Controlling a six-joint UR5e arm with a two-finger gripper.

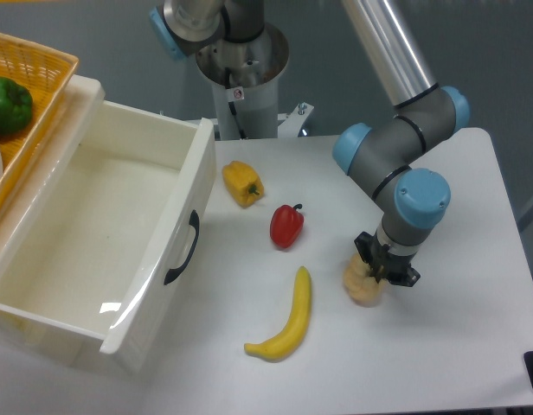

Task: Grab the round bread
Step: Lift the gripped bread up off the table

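The round bread [362,288] is a pale tan lumpy bun on the white table, right of the banana. My gripper [375,270] stands straight over it, its dark fingers down around the bun's top and right side. The arm hides most of the fingers, so I cannot tell whether they press on the bread. The bread looks to rest on the table.
A yellow banana [288,320] lies left of the bread. A red pepper [286,225] and a yellow bell pepper [241,183] lie behind the banana. An open white drawer [176,225] fills the left side. An orange basket [41,95] holds a green pepper [7,104].
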